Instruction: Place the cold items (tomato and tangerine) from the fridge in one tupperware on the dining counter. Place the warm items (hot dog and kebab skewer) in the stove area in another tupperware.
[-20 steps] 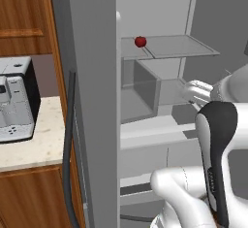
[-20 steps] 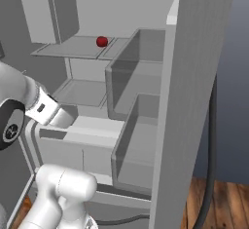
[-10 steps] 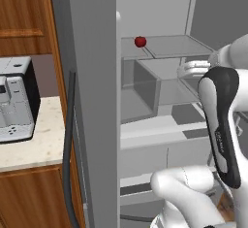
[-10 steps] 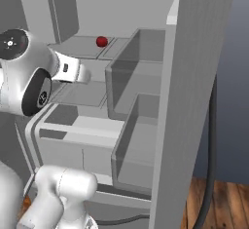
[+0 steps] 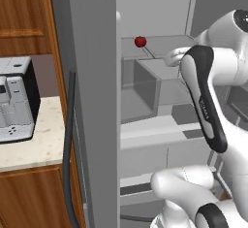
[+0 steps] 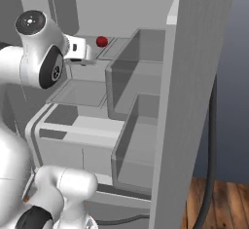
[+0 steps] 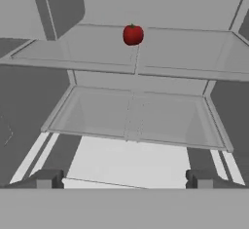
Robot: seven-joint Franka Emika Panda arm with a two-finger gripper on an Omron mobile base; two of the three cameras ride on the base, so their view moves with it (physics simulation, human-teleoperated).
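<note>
I have the fridge [image 5: 160, 125] standing open in front of me, its grey door edge running down the left base view, so the shelves are reachable. At nine o'clock in that view a coffee machine [image 5: 14, 108] sits on the countertop [image 5: 38, 147], out of my way. My arm [image 5: 206, 98] reaches into the fridge at upper-shelf height, which I take as lining up for the first cold item. The upper glass shelf [image 7: 97, 52] carries the tomato [image 7: 133, 34], at twelve o'clock in the hand view, well apart from the gripper [image 7: 124, 178]. It sits near the shelf's middle seam, with open room around it. The gripper is spread wide and empty, fingertips [image 7: 46, 178] level, ready to straddle the tomato once I push forward.
</note>
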